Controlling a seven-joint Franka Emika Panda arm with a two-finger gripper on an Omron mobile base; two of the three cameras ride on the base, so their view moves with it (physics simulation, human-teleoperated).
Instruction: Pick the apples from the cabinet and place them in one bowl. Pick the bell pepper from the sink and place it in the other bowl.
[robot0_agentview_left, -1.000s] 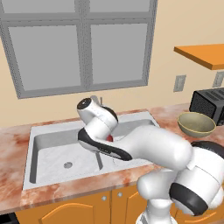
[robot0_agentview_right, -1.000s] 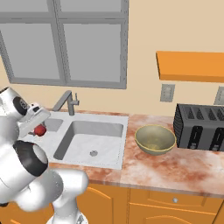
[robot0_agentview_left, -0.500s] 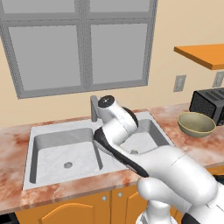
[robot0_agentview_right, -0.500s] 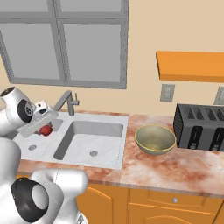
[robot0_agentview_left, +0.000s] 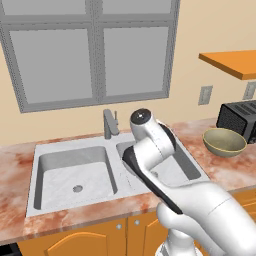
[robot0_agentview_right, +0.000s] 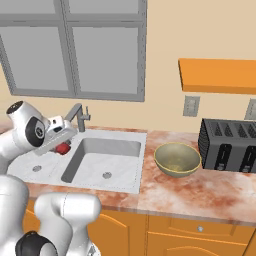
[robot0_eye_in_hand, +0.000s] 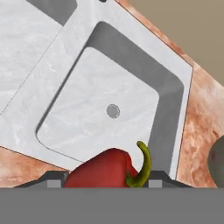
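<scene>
Since a second ago our arm has swung rightward across the sink (robot0_agentview_right: 107, 160), carrying the bell pepper (robot0_agentview_right: 62, 148) from the left basin toward the right one. Our claw (robot0_agentview_right: 64, 145) is closed on the bell pepper, which hangs in its grip above the right basin. Below the claw lies the right basin with its drain. Well off to the claw's right, the bowl (robot0_agentview_right: 177, 160) sits on the worktop (robot0_agentview_right: 200, 192), beside the toaster (robot0_agentview_right: 227, 145).
</scene>
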